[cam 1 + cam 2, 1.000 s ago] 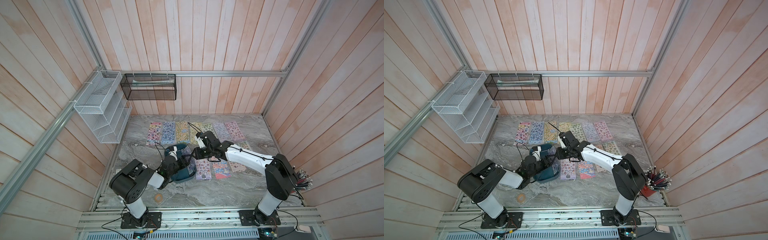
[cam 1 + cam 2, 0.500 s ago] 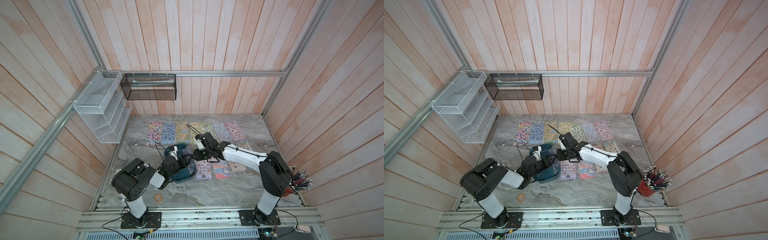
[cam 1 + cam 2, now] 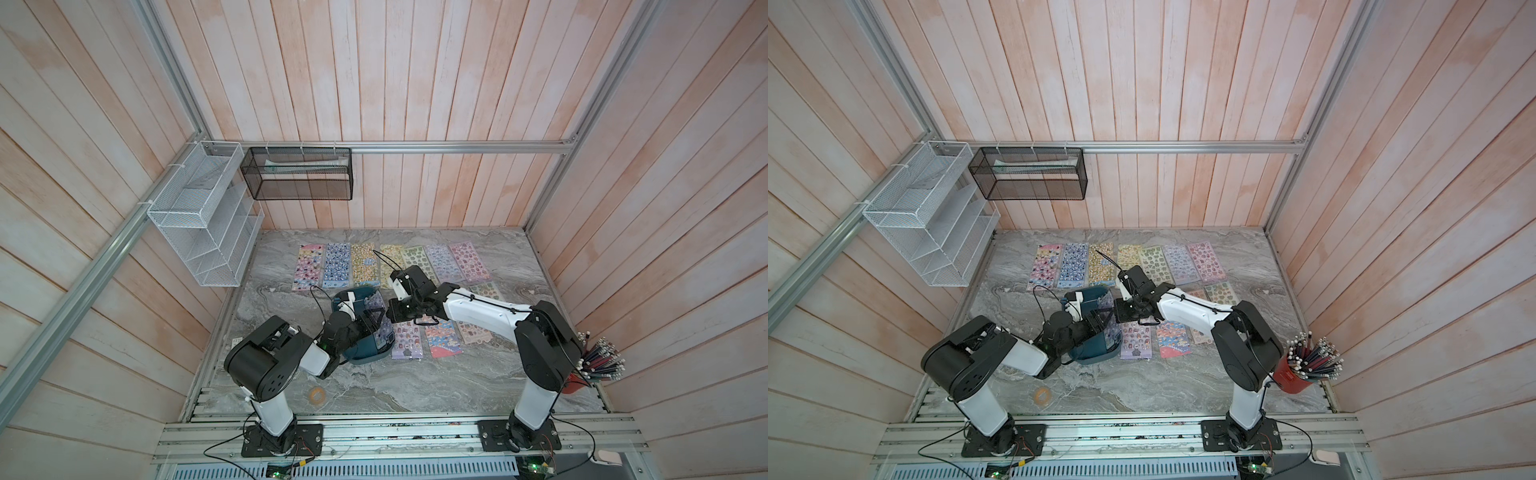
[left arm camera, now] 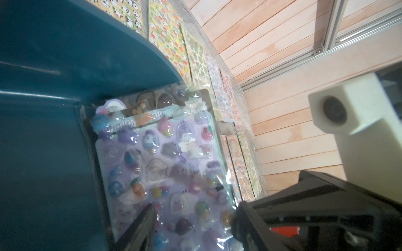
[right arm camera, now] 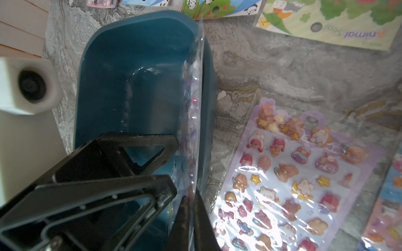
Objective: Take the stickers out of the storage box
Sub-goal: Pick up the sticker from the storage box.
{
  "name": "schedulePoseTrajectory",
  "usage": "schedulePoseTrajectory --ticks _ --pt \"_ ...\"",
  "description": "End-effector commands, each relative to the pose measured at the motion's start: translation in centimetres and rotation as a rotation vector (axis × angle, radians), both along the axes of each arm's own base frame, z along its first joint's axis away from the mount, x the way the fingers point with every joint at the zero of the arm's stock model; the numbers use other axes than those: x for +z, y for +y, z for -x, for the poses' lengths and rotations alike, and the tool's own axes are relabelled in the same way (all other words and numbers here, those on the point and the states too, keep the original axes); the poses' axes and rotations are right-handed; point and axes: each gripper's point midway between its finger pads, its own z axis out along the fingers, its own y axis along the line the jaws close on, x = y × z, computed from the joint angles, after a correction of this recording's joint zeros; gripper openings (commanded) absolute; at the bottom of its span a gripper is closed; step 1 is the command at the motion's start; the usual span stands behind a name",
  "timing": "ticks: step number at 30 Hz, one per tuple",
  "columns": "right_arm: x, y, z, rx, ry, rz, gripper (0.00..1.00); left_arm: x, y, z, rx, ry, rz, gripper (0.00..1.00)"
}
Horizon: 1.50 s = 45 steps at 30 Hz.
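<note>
- Since a second ago my right pincer (image 5: 189, 219) has closed, pinching the lilac sticker sheet (image 5: 192, 121).
- It stands inside the storage box (image 5: 97, 87), against its wall.
- My left pincer (image 4: 194, 208) hangs spread inside.

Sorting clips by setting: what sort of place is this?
Probably a lab robot cell, not a home: left arm and right arm bolted to an aluminium rail, plank walls framed in metal profile.
</note>
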Motion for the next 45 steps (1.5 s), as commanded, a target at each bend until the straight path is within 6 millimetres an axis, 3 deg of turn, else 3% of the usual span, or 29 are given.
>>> schedulePoseTrajectory --ticks 1,9,13,21,26,35,39,45 --pt "0.2 -0.2 -0.2 -0.009 -0.002 0.008 0.04 1.2 -0.4 0.1 -0.018 -0.026 0.005 0.63" --pt "1.3 -0.1 -0.5 -0.013 -0.022 -0.004 0.00 2.4 -0.2 0.0 -0.009 -0.048 -0.052 0.64" --pt "1.8 -0.2 -0.4 -0.014 -0.029 -0.004 0.00 4.0 0.0 0.2 -0.007 -0.066 -0.079 0.64" --pt "3.9 -0.5 -0.5 -0.018 -0.067 -0.031 0.00 6.9 3.2 1.2 0.060 -0.016 -0.289 0.60" --pt "5.6 -0.7 -0.3 -0.018 -0.094 -0.054 0.00 4.9 7.0 2.8 0.128 0.153 -0.488 0.59" --pt "8.3 -2.6 0.2 -0.046 -0.141 -0.087 0.00 1.2 11.8 5.3 0.200 0.317 -0.673 0.62" --pt "9.0 -3.5 0.9 -0.052 -0.152 -0.099 0.00 0.7 13.0 5.5 0.237 0.335 -0.728 0.62" --pt "10.0 -4.6 1.4 -0.069 -0.174 -0.117 0.00 -1.2 12.8 5.0 0.212 0.376 -0.737 0.63"
